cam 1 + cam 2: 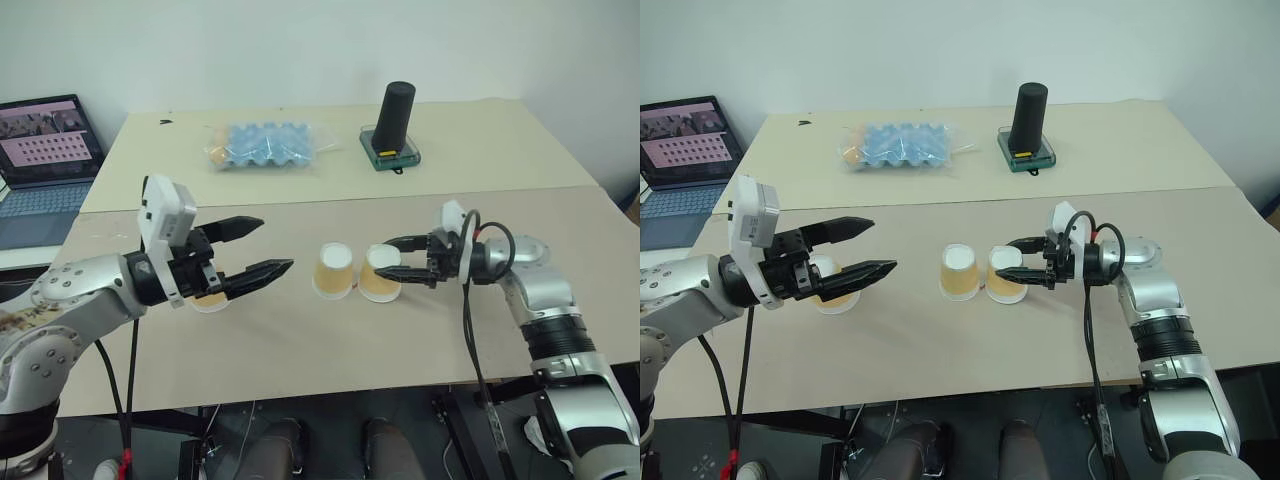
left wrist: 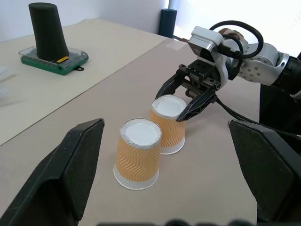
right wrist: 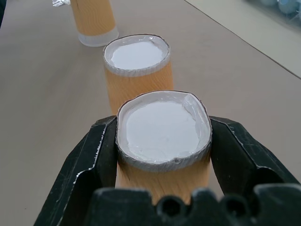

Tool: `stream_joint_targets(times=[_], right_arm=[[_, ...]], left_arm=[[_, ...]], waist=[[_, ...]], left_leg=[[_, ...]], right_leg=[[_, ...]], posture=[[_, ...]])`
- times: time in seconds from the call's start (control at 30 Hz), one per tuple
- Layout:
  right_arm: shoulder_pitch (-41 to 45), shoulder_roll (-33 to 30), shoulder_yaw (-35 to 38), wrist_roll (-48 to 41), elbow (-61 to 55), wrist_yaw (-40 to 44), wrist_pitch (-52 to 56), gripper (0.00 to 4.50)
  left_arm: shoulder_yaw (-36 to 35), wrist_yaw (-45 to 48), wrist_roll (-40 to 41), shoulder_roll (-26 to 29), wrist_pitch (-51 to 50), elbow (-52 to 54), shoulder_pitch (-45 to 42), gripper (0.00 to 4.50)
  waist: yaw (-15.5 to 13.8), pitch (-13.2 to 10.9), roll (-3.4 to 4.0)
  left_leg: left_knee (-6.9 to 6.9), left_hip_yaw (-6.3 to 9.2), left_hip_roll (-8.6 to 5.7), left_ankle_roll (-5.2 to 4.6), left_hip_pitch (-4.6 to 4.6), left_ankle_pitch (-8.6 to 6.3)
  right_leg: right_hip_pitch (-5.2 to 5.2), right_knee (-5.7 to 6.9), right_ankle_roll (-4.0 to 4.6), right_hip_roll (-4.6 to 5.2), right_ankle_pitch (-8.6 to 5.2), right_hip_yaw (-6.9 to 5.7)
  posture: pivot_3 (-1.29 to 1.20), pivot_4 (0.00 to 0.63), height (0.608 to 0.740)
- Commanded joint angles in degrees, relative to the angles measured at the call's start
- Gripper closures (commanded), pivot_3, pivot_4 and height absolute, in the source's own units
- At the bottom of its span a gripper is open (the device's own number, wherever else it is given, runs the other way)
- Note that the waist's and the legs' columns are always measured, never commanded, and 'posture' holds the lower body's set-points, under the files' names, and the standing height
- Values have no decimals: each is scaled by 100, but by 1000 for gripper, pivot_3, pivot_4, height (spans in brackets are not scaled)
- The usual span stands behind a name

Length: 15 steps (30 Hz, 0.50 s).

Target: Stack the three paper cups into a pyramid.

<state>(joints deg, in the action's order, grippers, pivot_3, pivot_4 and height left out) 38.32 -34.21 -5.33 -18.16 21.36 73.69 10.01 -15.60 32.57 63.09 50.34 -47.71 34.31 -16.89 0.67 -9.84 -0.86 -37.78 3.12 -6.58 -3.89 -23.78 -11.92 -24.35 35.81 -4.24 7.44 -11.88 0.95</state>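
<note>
Three paper cups stand upside down in a row on the tan table (image 1: 300, 340). The right gripper (image 1: 402, 255) clamps its fingers around the right cup (image 1: 380, 272), which sits touching the middle cup (image 1: 333, 270) — at three o'clock from it. The left cup (image 1: 832, 285) stands well apart at nine o'clock, behind the left gripper (image 1: 275, 246), whose jaws are spread wide, empty. At twelve o'clock — a black cylinder (image 1: 395, 117).
</note>
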Motion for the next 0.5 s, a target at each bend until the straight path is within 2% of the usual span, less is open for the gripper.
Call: stream_joint_targets(times=[0.03, 0.4, 0.47, 0.5], right_arm=[[182, 60, 60, 91, 152, 1, -252, 1912], [335, 138, 83, 204, 552, 69, -429, 1912], [359, 134, 95, 240, 638, 19, -444, 939], [362, 135, 96, 240, 661, 23, -427, 735]], left_arm=[[-185, -16, 67, 87, 22, 170, -56, 0], [-196, -26, 73, 90, 24, 188, -43, 0], [-196, -22, 65, 95, 26, 185, -42, 0], [-196, -21, 62, 97, 26, 185, -41, 0]], waist=[[6, 0, 0], [12, 0, 1], [11, 0, 1], [10, 0, 0]], left_leg=[[0, 0, 0, 0, 0, 0], [0, 0, 1, 2, 4, 1], [0, 0, 1, 3, 6, 1], [0, 0, 1, 3, 6, 1]], right_leg=[[0, 1, 0, 0, 0, 0], [1, 3, 1, -1, 0, 1], [2, 4, 1, -1, 1, 1], [1, 5, 1, -1, 1, 1]], posture=[[0, 150, 726], [0, 150, 726], [0, 150, 726], [0, 150, 726]])
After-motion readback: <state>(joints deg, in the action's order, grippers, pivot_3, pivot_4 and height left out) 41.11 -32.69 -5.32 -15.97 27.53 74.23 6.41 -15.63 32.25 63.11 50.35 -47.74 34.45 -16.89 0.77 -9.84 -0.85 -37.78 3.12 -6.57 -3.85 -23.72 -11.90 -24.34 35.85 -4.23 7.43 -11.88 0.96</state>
